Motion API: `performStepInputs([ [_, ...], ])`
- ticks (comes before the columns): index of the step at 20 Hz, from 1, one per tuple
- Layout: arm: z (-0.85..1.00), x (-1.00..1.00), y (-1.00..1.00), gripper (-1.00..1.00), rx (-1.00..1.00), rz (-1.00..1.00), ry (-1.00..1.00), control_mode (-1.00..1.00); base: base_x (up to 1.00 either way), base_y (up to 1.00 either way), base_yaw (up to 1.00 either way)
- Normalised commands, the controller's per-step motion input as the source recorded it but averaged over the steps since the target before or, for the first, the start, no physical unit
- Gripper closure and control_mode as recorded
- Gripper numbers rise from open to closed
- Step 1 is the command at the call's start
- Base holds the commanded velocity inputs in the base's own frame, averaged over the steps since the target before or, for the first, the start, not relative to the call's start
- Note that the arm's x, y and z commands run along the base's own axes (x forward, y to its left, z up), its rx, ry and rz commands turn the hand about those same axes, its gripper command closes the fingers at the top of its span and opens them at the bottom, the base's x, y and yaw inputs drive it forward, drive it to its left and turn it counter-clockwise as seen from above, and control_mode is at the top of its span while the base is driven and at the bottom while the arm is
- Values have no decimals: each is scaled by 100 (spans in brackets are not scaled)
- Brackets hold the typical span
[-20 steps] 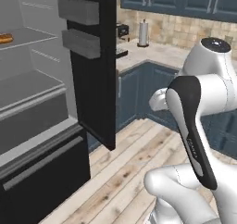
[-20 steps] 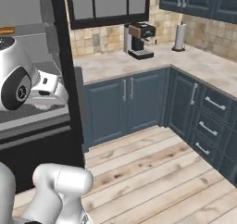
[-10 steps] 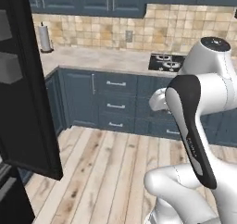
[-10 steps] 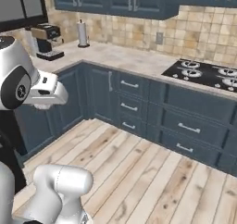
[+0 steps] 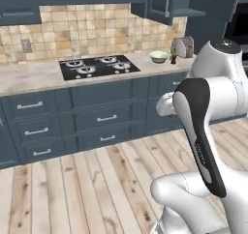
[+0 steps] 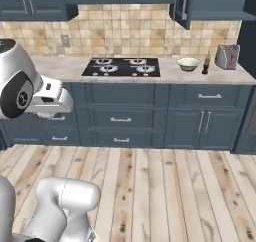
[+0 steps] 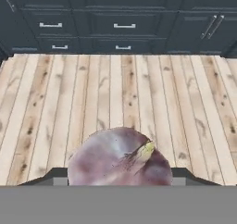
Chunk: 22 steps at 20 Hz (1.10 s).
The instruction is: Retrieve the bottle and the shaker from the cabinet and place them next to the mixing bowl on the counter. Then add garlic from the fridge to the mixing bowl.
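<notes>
In the hand view, the garlic (image 7: 120,157) sat so close to the camera that it covered the gap between my fingertips, and its lower part was cut off at the bottom. In the left base view, my own arm covered the right end of the counter (image 5: 34,77). The shaker (image 5: 173,58) beside the mixing bowl (image 5: 158,56) was too small to make out in detail. In the right base view, the bottle (image 6: 205,66) appeared as a thin dark sliver, and the cabinet (image 6: 215,3) was cut off by the top edge.
</notes>
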Motion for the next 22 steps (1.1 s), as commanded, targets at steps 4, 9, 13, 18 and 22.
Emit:
performStepInputs([
  [4, 0, 0, 0, 100, 0, 0, 0, 100, 84, 0, -48],
  [9, 0, 0, 0, 100, 0, 0, 0, 100, 100, -33, -3],
  [13, 0, 0, 0, 100, 0, 0, 0, 100, 100, -70, 1],
  [18, 0, 0, 0, 100, 0, 0, 0, 100, 96, -78, 1],
  [22, 0, 0, 0, 100, 0, 0, 0, 100, 81, -88, 3],
])
